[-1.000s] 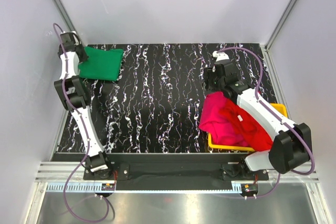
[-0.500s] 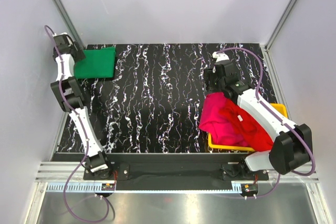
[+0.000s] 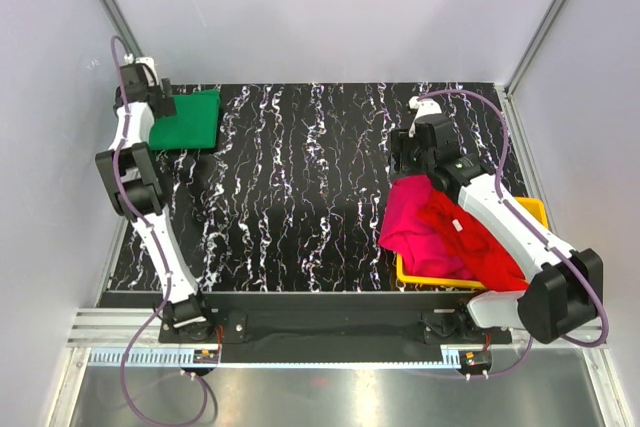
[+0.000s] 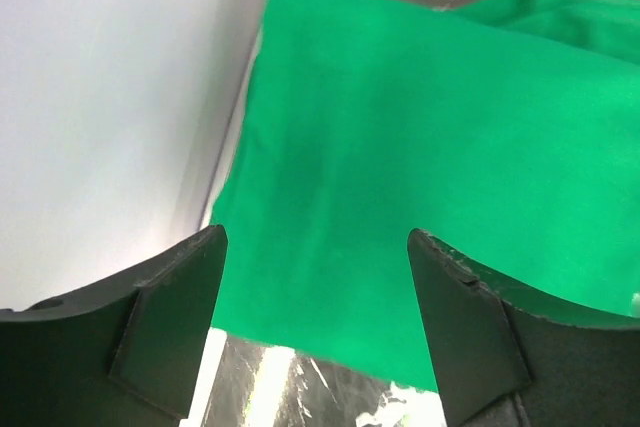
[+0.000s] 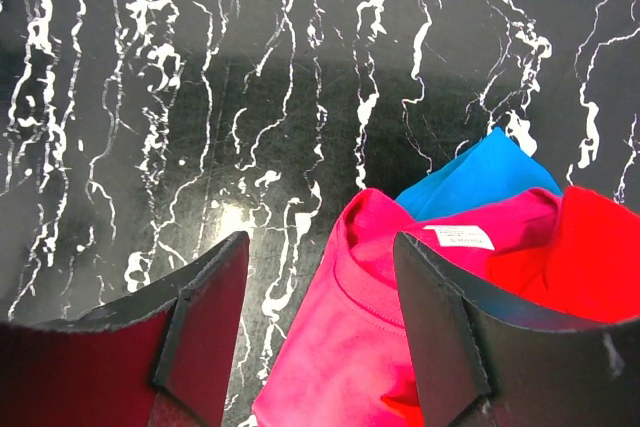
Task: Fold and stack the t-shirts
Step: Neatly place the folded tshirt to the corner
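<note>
Hovering left hand (image 4: 315, 247) apart over green t-shirt (image 4: 400, 97), right hand (image 5: 320, 247) apart, both empty

One green t-shirt (image 3: 187, 119), one magenta-pink t-shirt (image 3: 415, 222), one red t-shirt (image 3: 485, 247), one blue t-shirt (image 5: 480, 182), one yellow tray (image 3: 435, 281)
</note>
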